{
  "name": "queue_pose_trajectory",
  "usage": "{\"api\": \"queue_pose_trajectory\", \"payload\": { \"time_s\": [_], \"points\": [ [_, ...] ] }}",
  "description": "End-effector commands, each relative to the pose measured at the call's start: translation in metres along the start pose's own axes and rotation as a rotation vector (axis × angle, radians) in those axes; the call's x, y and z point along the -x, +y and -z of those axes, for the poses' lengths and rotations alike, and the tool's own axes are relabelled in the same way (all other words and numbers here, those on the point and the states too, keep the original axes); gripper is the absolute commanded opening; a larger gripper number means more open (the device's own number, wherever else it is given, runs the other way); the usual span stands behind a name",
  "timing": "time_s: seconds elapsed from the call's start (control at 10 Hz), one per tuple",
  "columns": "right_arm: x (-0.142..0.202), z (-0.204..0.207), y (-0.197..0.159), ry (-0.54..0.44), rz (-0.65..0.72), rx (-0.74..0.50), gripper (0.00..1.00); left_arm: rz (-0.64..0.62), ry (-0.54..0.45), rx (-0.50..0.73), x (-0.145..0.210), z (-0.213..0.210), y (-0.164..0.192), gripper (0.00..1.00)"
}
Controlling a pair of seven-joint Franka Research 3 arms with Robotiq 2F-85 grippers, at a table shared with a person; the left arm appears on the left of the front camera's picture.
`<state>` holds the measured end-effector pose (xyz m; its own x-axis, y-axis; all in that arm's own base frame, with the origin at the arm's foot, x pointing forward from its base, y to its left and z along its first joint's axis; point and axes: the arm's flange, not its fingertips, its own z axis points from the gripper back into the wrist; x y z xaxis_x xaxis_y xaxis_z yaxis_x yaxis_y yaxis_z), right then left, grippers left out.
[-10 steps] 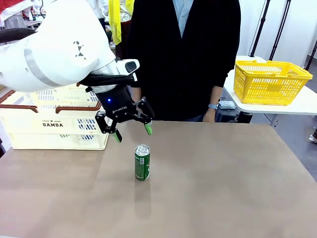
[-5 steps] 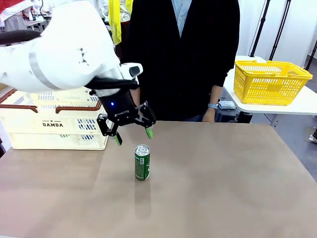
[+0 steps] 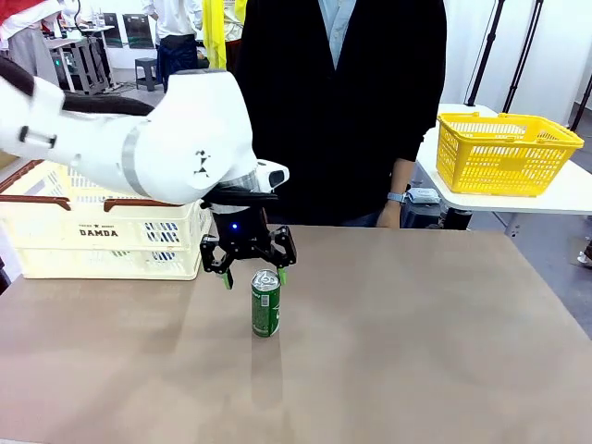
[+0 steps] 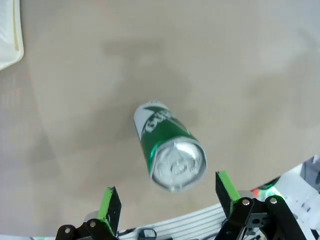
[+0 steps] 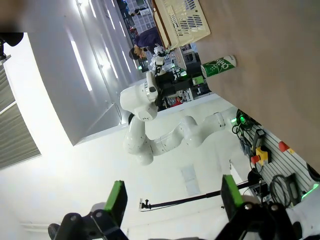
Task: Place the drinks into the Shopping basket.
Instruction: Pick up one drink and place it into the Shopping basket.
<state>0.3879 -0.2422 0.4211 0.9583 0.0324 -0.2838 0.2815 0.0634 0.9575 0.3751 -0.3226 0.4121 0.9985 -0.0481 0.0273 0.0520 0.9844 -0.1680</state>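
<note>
Shopping basket (image 3: 102, 242) sits left of and just behind the left gripper (image 3: 252, 276), on the table (image 3: 416, 351)'s far-left edge. Cream walls, brown handles, DAMDA print facing us. Can't tell what's inside: the slots show nothing clear and the arm covers the top. In the left wrist view a cream corner shows at top left, probably the basket.

Left gripper: jaws spread wide, nothing in them, pointing down just above and slightly behind the green can (image 3: 265, 303). Reads as a pre-grasp line-up for a top-down pinch; the pads look set to straddle the can body, not touching yet. Left wrist view agrees: the can's silver top sits between the two green pads (image 4: 109, 203), ahead of the fingertips and a bit toward the right-hand pad.

Can stands upright on bare table, well clear of the basket. Only drink I can see on the table. Judgement: grasp step, transfer to basket not started for this one.

Right of the gripper: yellow mesh basket (image 3: 507, 153) on a separate side table, well apart, looks empty.

Right gripper (image 5: 171, 200): open, empty, aimed off into the room, parked.
</note>
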Motion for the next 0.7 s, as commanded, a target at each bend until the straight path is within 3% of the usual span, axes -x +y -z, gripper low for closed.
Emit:
{"api": "queue_pose_trajectory", "payload": {
  "time_s": [0.0, 0.6],
  "points": [
    [-0.001, -0.001, 0.006, -0.008, 0.014, -0.005, 1.00, -0.013, 0.008, -0.032, -0.017, 0.010, -0.014, 1.00],
    [-0.001, -0.001, 0.006, -0.008, 0.014, -0.005, 1.00, 0.012, 0.064, -0.071, -0.031, 0.037, -0.015, 1.00]
  ]
}}
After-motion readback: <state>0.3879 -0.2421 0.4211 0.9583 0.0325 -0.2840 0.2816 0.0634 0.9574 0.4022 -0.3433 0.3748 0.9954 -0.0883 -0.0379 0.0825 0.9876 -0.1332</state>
